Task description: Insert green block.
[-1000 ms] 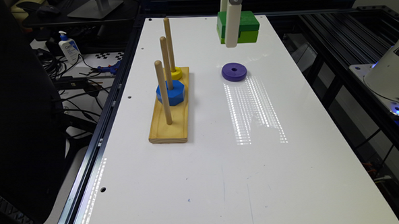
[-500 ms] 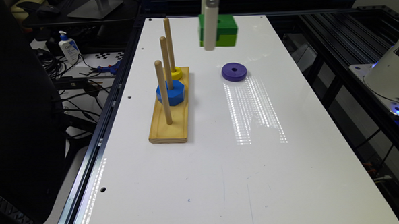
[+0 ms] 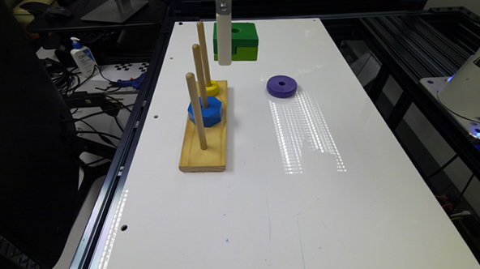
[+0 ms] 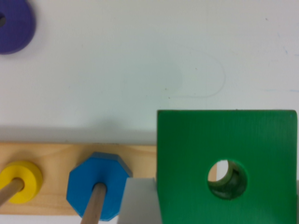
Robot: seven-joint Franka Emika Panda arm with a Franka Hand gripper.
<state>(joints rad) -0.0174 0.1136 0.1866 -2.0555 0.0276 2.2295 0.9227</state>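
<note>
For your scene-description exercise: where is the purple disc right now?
In the exterior view, the purple disc lies flat on the white table, to the exterior view's right of the wooden peg board.

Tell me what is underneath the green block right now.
Under the held green block, the wrist view shows part of the wooden base, and wood glimpsed through its hole. Whether the free peg sits directly beneath stays covered.

Two-tone green block (image 3: 236, 41), round centre hole, aloft, level.
</note>
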